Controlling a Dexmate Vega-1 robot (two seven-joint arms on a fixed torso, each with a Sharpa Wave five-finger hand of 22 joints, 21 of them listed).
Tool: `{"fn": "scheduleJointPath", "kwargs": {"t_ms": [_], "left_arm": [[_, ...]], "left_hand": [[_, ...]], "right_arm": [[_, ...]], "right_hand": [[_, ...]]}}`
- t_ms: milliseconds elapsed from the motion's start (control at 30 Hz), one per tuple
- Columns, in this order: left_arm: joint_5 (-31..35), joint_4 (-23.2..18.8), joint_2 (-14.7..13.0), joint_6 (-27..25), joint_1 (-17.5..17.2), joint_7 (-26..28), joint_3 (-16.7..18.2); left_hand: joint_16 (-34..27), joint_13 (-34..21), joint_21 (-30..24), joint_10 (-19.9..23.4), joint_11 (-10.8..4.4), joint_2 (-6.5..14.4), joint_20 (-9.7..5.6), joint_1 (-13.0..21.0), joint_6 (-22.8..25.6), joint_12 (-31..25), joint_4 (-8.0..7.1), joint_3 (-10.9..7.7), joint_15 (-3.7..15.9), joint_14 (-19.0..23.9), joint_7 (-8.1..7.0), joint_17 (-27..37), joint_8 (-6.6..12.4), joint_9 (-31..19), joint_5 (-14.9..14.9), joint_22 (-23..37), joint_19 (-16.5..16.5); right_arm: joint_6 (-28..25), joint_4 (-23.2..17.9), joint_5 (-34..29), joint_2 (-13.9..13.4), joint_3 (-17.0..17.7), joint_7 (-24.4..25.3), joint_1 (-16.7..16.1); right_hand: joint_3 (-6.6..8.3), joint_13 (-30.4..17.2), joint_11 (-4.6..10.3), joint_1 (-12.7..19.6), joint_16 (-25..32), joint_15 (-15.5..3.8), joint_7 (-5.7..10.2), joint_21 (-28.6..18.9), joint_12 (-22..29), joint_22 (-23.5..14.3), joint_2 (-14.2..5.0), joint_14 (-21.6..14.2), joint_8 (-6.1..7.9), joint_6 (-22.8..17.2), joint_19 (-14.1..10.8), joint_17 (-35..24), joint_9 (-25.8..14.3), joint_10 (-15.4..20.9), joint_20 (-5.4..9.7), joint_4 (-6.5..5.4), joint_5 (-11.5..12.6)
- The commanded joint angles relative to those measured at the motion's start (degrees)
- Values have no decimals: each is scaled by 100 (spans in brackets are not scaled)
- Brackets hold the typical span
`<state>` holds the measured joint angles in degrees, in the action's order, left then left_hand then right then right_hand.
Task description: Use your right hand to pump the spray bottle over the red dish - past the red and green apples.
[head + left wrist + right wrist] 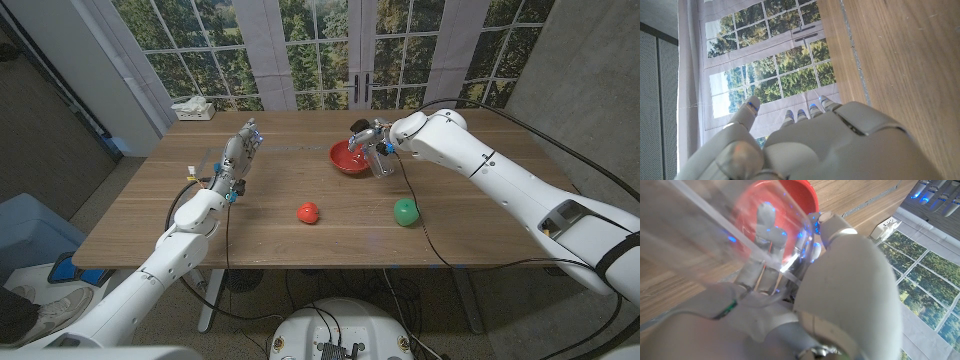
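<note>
The wooden table (270, 190) carries a red dish (347, 159), red apple (308, 212), green apple (404, 212), and a tissue box (193, 109) at its far-left corner.

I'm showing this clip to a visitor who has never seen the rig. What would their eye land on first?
Most likely the right hand holding a clear spray bottle beside the red dish, far across the table. Next, the red apple and green apple on the bare wood nearer the robot. The left hand stands empty, fingers pointing forward.

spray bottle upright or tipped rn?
Roughly upright. In the head view the spray bottle stands beside the red dish, nozzle toward it, gripped by the right hand. Whether its base touches the table: cannot tell.
</note>
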<state>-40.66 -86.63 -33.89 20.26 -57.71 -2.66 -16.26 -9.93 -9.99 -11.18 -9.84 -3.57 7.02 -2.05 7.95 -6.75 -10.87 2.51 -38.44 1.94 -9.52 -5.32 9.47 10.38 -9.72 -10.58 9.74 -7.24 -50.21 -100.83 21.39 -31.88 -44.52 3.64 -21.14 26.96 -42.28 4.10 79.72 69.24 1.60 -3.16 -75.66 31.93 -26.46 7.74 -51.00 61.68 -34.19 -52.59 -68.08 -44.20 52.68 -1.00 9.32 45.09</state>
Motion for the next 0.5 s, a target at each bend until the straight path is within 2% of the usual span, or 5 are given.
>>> {"fn": "scheduleJointPath", "kwargs": {"t_ms": [33, 367, 433, 500], "left_arm": [[29, -61, 0, -13, 1, 43, -16], [41, -121, -20, -22, -46, 100, 3], [44, -122, -29, -24, -48, 94, 4], [28, -114, -21, -20, -47, 85, 6]], "left_hand": [[-11, -15, 21, -412, 17, 265, -358, 79, -18, 0, 49, 0, 337, -673, 2, 10, 12, -16, 8, 15, -14], [-12, -16, 21, -417, 16, 248, -363, 88, -22, 1, 80, 14, 341, -674, -7, 10, 10, -16, 16, 15, -14], [-12, -16, 21, -414, 16, 246, -363, 89, -20, 0, 85, 17, 341, -674, -11, 10, 11, -16, 18, 15, -14], [-12, -16, 22, -419, 16, 243, -363, 90, -20, 2, 90, 19, 343, -674, -7, 10, 11, -16, 19, 15, -18]], "right_arm": [[34, -19, 15, -43, 15, -22, 1], [44, 17, -34, -30, -39, -28, 32], [77, 51, 19, -22, -2, -82, 33], [97, 20, -54, -27, -39, -19, 26]], "right_hand": [[-23, -7, -5, 343, 2186, -1333, -13, -39, 53, -4, -321, -807, -86, -84, -802, -404, 100, -15, 1395, -10, -47], [-65, -100, 5, 350, 2188, -1339, 10, -83, 202, 0, -338, -790, -266, -353, -778, -400, 387, -11, 1397, -9, -98], [-81, -117, -4, 348, 2184, -1334, 66, -91, 234, 2, -336, -779, -267, -462, -777, -401, 434, -9, 1399, -9, -112], [-110, -144, -29, 362, 2191, -1338, 41, -103, 278, 0, -340, -804, -186, -550, -778, -398, 342, 6, 1399, -3, -138]]}}
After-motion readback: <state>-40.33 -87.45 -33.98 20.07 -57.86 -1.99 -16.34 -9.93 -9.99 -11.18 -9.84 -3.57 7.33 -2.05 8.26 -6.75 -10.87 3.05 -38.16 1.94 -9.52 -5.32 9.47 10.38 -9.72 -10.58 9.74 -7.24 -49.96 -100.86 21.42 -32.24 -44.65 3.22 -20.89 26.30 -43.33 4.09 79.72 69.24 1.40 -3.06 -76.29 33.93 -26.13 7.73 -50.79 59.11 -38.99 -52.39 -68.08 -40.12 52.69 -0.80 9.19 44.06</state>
